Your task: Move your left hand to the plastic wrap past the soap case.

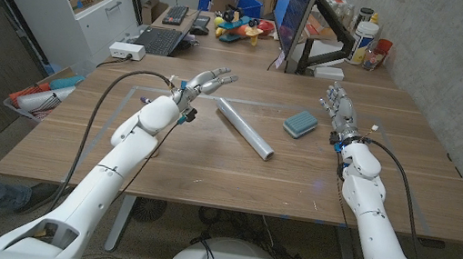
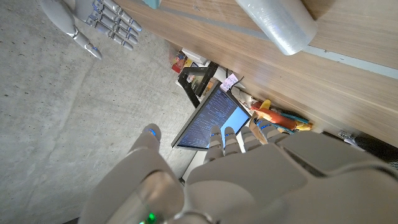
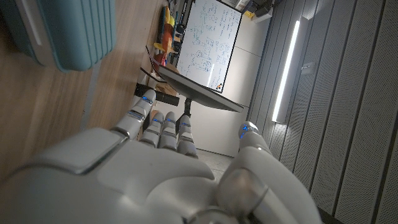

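On the wooden tabletop [image 1: 207, 167], near its middle, lies the plastic wrap [image 1: 245, 128], a long clear roll set at a slant, one end toward the robot's left and farther back, the other nearer the front and middle. Just beside it, toward the robot's right and apart from it, sits the soap case [image 1: 300, 123], a small teal ribbed box. The left robot hand [image 1: 204, 83] hovers over the left part of the tabletop, near the roll's far end but not touching it; its fingers are stretched out and spread, holding nothing. In the left wrist view the roll's end [image 2: 277, 23] shows off the hand's palm side. The right robot hand [image 1: 339, 108] stands at the right side, fingers straight and apart, empty, near the soap case and clear of it; the right wrist view shows the case [image 3: 65, 31] close to the left of that hand [image 3: 155, 168]. Behind the tabletop stands a monitor [image 1: 293, 15].
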Controlling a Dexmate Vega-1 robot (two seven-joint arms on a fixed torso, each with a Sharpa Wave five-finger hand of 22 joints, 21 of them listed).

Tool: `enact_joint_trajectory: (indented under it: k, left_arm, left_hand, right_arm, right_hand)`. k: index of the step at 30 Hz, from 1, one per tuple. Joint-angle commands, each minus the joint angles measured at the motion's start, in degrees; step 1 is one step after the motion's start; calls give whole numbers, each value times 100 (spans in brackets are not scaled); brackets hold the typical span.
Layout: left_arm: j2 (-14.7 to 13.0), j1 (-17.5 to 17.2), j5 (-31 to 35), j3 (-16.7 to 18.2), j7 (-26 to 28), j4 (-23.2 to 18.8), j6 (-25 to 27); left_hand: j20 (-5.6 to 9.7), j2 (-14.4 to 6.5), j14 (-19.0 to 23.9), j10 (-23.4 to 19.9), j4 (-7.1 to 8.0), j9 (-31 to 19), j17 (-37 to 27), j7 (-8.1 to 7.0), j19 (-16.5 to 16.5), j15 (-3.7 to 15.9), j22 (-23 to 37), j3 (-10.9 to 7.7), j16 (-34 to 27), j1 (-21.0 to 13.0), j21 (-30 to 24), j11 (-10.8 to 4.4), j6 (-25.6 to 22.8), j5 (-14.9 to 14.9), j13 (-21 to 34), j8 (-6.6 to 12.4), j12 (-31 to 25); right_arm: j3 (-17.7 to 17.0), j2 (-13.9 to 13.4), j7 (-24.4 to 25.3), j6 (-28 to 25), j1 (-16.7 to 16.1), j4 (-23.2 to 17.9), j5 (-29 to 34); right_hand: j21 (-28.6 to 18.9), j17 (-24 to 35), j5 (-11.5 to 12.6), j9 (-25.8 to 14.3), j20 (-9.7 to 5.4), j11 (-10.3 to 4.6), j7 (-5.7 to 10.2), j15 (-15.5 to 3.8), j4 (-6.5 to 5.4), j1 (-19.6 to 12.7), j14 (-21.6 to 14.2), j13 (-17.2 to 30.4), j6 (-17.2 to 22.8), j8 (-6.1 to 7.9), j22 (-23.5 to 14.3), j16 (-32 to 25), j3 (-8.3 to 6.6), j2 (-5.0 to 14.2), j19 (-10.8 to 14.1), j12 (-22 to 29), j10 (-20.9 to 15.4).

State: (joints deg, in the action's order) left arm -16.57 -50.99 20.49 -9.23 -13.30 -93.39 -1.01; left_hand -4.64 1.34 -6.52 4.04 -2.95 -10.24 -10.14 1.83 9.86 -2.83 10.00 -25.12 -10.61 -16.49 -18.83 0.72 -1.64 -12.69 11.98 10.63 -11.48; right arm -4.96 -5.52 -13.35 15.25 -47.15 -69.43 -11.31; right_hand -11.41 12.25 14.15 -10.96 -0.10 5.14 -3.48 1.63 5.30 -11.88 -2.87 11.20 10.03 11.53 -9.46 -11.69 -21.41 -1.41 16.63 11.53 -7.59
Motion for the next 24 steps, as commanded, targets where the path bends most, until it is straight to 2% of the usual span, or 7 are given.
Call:
enact_joint_trajectory:
  k: [1, 24]
  left_arm:
    - [-9, 84, 41, -89, -48, 119, 19]
    - [-93, 183, 431, -372, -40, 140, 117]
  left_hand:
    - [-45, -4, -7, -2, -28, -21, -18, -2, 432, 4, 14, -15, -30, -79, 40, -8, -12, 3, 2, 34, -58]
    - [-71, -21, -10, -6, -69, -22, -18, -7, 411, 3, 17, -21, -26, -111, 83, 0, -4, 18, -12, 29, -64]
  right_arm:
    - [12, -17, -12, -23, 8, 16, 23]
    - [-26, -7, -34, 87, 72, 140, -6]
  right_hand:
    - [25, 4, 38, -4, -1, 12, -7, 3, 33, -3, -55, 16, 71, -9, -29, -12, -25, 77, 59, 13, -62]
    - [32, -2, 39, -3, 1, -3, -4, 1, 43, 0, -56, 16, 72, -12, -29, -10, -23, 85, 58, 10, -60]
